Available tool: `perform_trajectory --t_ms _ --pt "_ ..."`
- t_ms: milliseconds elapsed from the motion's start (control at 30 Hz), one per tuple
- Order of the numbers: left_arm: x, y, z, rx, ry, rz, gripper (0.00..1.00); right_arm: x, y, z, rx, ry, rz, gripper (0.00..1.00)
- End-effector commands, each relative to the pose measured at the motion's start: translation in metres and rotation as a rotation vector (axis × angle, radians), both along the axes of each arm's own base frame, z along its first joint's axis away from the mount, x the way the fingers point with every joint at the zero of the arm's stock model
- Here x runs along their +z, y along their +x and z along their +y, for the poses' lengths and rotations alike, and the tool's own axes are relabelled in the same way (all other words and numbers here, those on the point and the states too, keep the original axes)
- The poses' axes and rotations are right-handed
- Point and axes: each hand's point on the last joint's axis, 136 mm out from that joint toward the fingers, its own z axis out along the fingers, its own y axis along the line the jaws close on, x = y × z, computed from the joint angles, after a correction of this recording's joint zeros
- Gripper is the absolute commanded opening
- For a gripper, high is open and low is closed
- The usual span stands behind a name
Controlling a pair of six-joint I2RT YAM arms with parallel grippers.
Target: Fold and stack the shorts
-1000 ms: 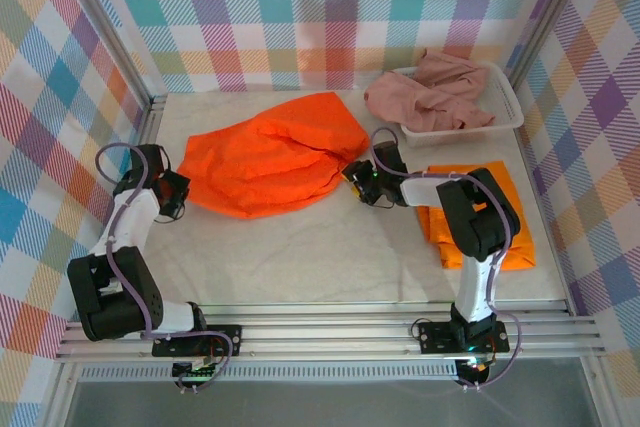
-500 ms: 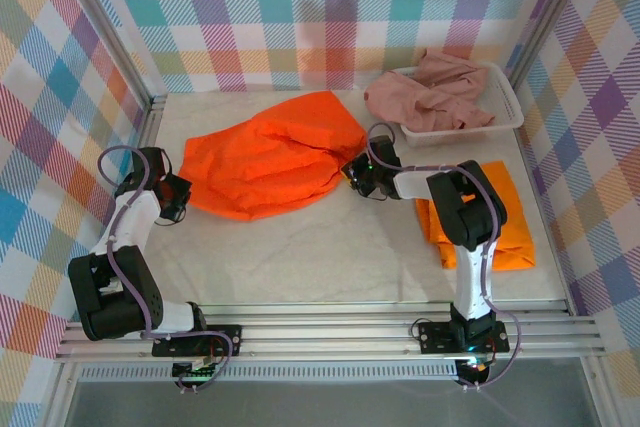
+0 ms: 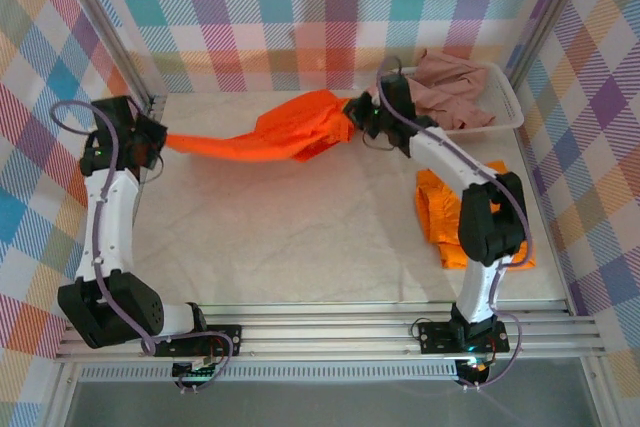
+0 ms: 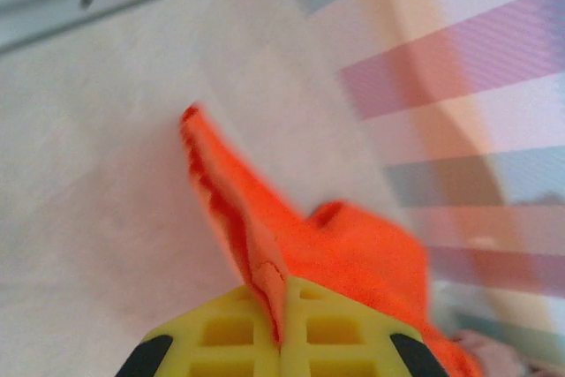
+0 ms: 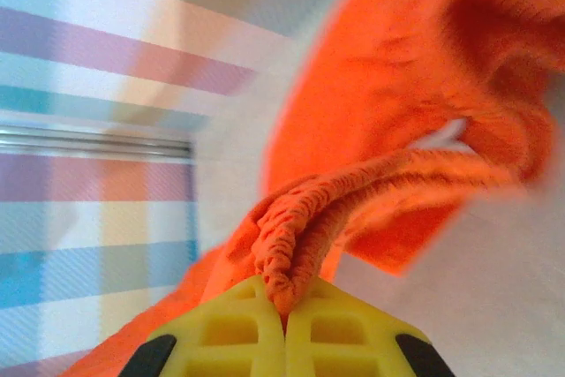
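A bright orange pair of shorts (image 3: pixel 270 135) hangs stretched above the back of the table between my two grippers. My left gripper (image 3: pixel 153 139) is shut on its left edge; in the left wrist view the orange cloth (image 4: pixel 291 245) runs out from between the yellow fingers (image 4: pixel 344 333). My right gripper (image 3: pixel 358 112) is shut on the gathered waistband (image 5: pixel 300 227) at the right end. A second orange pair of shorts (image 3: pixel 470 217) lies folded on the table at the right, partly under the right arm. Dusty pink shorts (image 3: pixel 450 82) lie heaped in the basket.
The white mesh basket (image 3: pixel 505 97) stands at the back right corner. Checked cloth walls and metal posts close in the table on three sides. The table's bare white top (image 3: pixel 300 237) stretches across the middle and front.
Both grippers rose and moved apart toward the back, lifting the orange shorts off the table and pulling them taut. The right gripper closed on the waistband.
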Motion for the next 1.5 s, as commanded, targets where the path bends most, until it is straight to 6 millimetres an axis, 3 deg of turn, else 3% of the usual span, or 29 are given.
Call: perform_trajectory --t_ms 0,233,500,600,667,733,833,933,1033,1200,1300,1400,1467 --pt "0.057 -0.008 0.002 0.012 0.056 -0.089 0.00 0.073 -0.011 -0.006 0.065 -0.069 -0.166 0.00" --pt "0.143 -0.009 0.003 0.007 0.112 -0.226 0.00 0.164 -0.029 0.008 0.183 0.005 -0.289 0.00" --pt "0.250 -0.041 0.007 0.034 0.266 -0.394 0.00 0.267 -0.074 0.002 0.260 0.034 -0.544 0.00" --pt "0.284 -0.050 0.008 0.051 0.295 -0.473 0.00 0.290 -0.083 -0.001 0.279 0.045 -0.614 0.00" --pt "0.296 -0.052 0.007 0.055 0.298 -0.507 0.00 0.289 -0.081 -0.003 0.278 0.037 -0.598 0.00" --pt "0.295 -0.051 0.003 0.035 0.282 -0.510 0.00 0.280 -0.079 -0.001 0.291 0.021 -0.569 0.00" --pt "0.272 -0.040 -0.005 -0.028 0.248 -0.463 0.00 0.248 -0.071 0.003 0.299 0.006 -0.481 0.00" --pt "0.225 -0.031 -0.014 -0.094 0.205 -0.395 0.00 0.202 -0.062 0.006 0.301 -0.016 -0.370 0.00" --pt "0.158 -0.028 -0.023 -0.133 0.137 -0.301 0.00 0.144 -0.060 0.010 0.314 -0.037 -0.236 0.00" --pt "0.016 -0.040 -0.044 -0.151 0.070 -0.028 0.00 0.035 -0.077 0.019 0.326 -0.081 0.005 0.00" --pt "-0.056 -0.044 -0.060 -0.155 0.062 0.117 0.00 -0.021 -0.084 0.028 0.332 -0.094 0.136 0.00" --pt "-0.106 -0.033 -0.066 -0.149 0.034 0.221 0.00 -0.052 -0.077 0.039 0.340 -0.095 0.216 0.00" --pt "-0.124 -0.015 -0.065 -0.143 0.026 0.273 0.00 -0.059 -0.061 0.048 0.343 -0.094 0.231 0.00"
